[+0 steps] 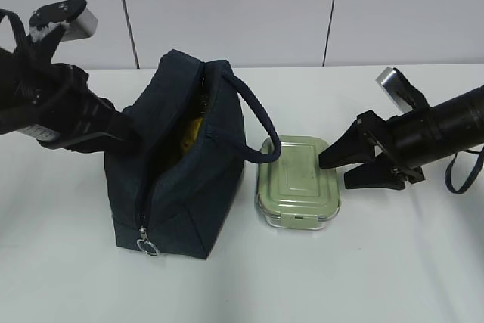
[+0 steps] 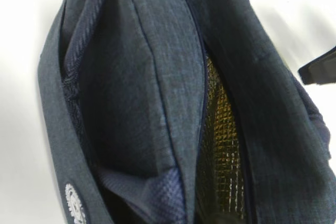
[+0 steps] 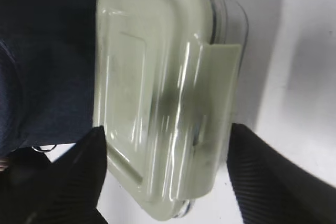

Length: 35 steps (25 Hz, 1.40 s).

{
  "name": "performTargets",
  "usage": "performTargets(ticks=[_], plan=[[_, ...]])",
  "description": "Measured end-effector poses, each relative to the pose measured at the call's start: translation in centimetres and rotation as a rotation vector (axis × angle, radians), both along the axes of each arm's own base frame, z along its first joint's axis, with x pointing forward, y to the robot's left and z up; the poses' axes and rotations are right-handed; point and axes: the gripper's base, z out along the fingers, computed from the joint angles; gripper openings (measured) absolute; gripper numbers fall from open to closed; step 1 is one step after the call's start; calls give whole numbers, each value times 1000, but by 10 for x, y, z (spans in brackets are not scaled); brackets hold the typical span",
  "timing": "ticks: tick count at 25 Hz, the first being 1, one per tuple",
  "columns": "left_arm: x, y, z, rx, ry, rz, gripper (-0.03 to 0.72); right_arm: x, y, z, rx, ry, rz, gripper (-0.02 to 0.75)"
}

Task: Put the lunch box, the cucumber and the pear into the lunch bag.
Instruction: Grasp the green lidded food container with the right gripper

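Observation:
The navy lunch bag (image 1: 189,179) stands left of centre with its top zipper open. It fills the left wrist view (image 2: 157,77), where the gold-looking lining (image 2: 220,145) shows. A yellow patch in the opening is the pear (image 1: 193,132). The cucumber is hidden. The lunch box (image 1: 296,183) with its sage-green lid lies on the table right of the bag. My right gripper (image 1: 334,173) is open, its fingers on either side of the lunch box's (image 3: 157,87) near end, as the right wrist view (image 3: 168,177) shows. My left gripper (image 1: 127,125) is at the bag's left rim, fingers buried in fabric.
The white table (image 1: 393,277) carries everything, with a white panelled wall behind. The bag's loop handle (image 1: 261,122) hangs over towards the lunch box. The silver ring pull (image 1: 148,246) hangs at the bag's front bottom corner. A right finger (image 2: 320,69) shows in the left wrist view.

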Motion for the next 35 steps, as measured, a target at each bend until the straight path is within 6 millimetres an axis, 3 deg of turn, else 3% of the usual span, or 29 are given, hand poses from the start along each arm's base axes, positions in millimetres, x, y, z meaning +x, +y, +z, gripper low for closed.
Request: performTargets(ticks=[7,19,26,35], plan=[[0,0,0,0,1,-1,1,4,1,-15,29,-5,-9,550],[0,0,0,-1,1,1,1,10,0,-17,13,-66,-35,551],[0,0,0,-2,2,1,1,10,2,-39,66,-6,-28,551],[1,0,0,-2,-3,6,1,9,10,-39,68,-41,19,551]])
